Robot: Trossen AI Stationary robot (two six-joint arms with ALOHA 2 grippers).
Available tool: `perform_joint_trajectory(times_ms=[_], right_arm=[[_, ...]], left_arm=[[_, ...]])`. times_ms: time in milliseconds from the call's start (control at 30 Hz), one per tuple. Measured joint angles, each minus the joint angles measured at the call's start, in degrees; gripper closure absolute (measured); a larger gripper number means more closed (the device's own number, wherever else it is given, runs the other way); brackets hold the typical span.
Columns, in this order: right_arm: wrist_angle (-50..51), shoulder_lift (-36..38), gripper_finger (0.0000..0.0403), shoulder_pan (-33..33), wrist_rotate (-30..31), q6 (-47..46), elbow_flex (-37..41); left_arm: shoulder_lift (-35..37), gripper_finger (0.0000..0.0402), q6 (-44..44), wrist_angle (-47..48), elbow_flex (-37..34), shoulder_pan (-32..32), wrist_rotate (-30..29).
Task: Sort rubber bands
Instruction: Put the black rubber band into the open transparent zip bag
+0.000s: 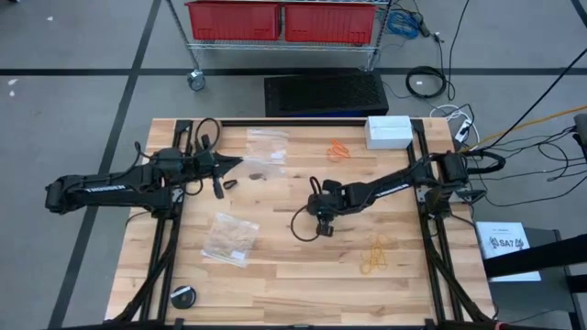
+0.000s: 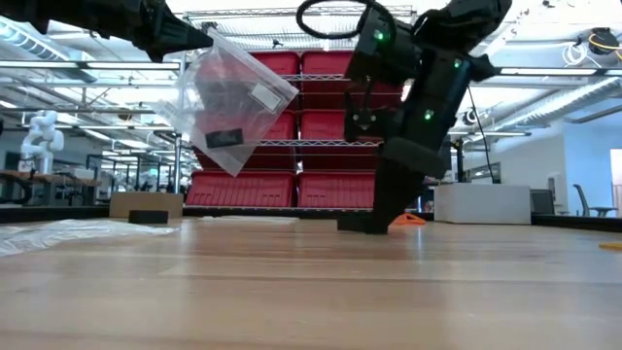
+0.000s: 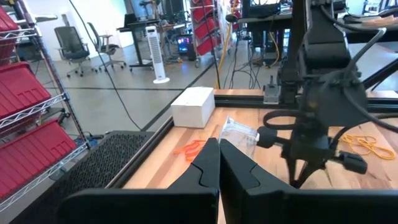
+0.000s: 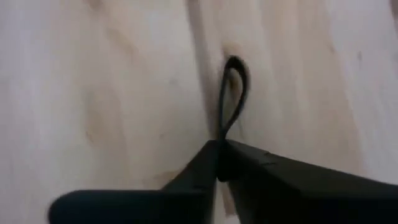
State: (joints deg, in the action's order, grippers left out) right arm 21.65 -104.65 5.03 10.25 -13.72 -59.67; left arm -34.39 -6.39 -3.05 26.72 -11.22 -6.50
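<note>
Two end effectors over wood table [image 1: 303, 275]: right [image 4: 219, 163] pinches black rubber band [image 4: 234, 93], left [image 3: 219, 163] pinches clear bag [image 2: 228, 102]

A white box [image 1: 389, 131] sits at the worktop's [image 1: 275, 293] far right — red bins [image 1: 282, 20] on a shelf beyond.

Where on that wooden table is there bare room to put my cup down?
Bare wood lies along the near edge, between the small black round object and the yellow rubber bands. It is crowded mid-table, around the right tool, and towards the far edge, around the clear bags, orange rubber bands and white box.
</note>
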Motion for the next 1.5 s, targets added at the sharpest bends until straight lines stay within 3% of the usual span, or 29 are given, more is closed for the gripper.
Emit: perform_joint_trajectory(times_ms=[333,600,1200,1500], right_arm=[[12.7,0.2,0.0400,2.6,0.7,-0.6,-20.5],[24.2,-0.3,0.0402,2.1,8.8,3.1,-39.5],[40.0,-15.4,0.0403,-4.0,11.3,11.7,-66.0],[42.7,-18.1,0.0403,-4.6,12.3,11.8,-68.1]], left_arm=[[0.0,0.0401,-0.4,1.2,0.0,0.0,0.0],[0.0,0.0401,-0.5,2.4,0.0,0.0,0.0],[-2.0,0.0401,-1.6,2.5,0.0,0.0,0.4],[-2.0,0.0401,-1.6,2.5,0.0,0.0,0.6]])
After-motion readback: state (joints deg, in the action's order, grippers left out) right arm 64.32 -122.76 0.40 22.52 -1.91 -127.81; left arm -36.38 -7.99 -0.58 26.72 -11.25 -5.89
